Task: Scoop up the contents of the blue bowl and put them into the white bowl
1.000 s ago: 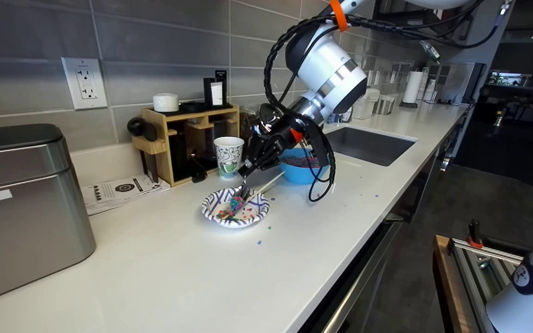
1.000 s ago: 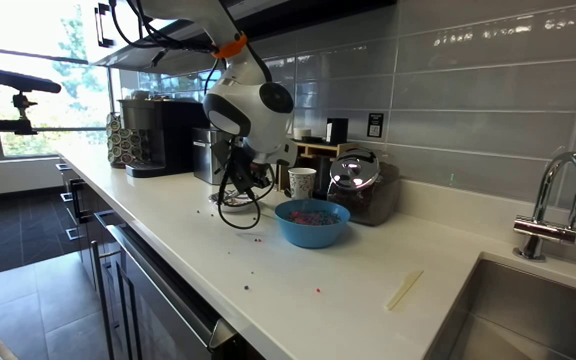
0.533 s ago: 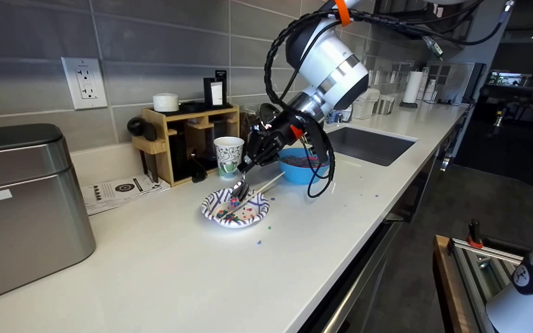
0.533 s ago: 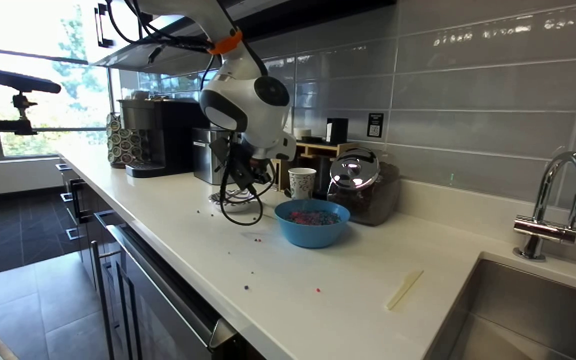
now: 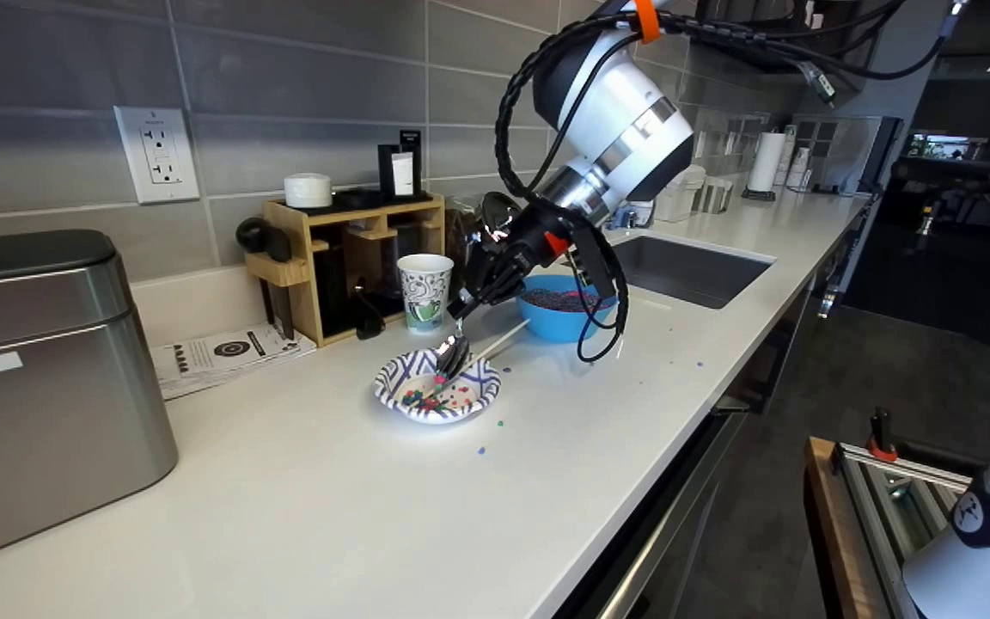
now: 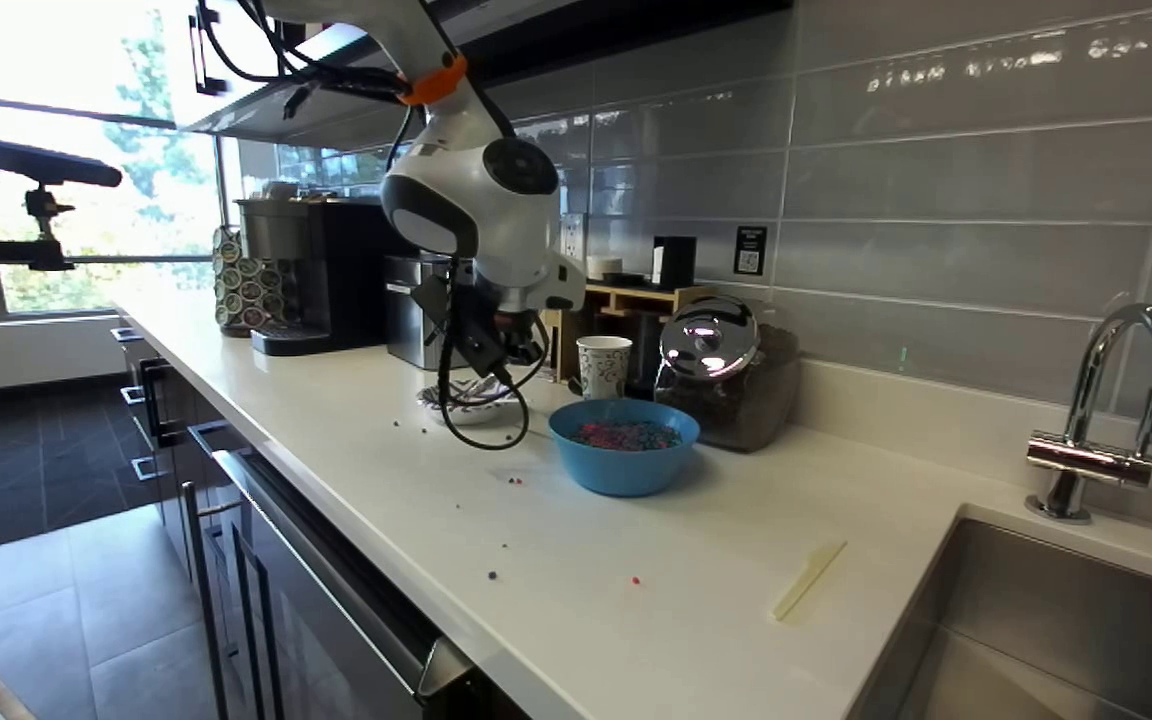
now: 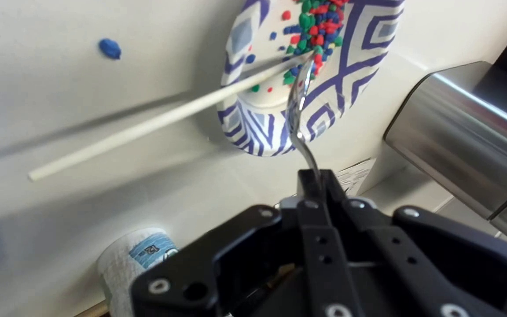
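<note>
"Where do the contents lie?"

"Some are in the blue bowl, spread across its inside. A red, green and blue heap sits in the white bowl, drawn out lengthwise in the wrist view from the top edge down toward the tip of a spoon. A few strays dot the counter."

"And the claw?"

"Drawn tight together, with the spoon's handle pinched in it."

"Which way does the spoon run?"

"Steeply downward, handle uppermost, tip over the inside of the white bowl. Coloured bits show at that tip in an exterior view. The wrist view catches it nearly side-on, and I can't tell whether it touches the heap."

"How do the bowls stand?"

"Both mouth up. A pale stick slants across the white bowl's rim, inner end by the heap, its long axis running out toward the blue bowl."

"Anything near?"

"A paper cup, upright."
</note>
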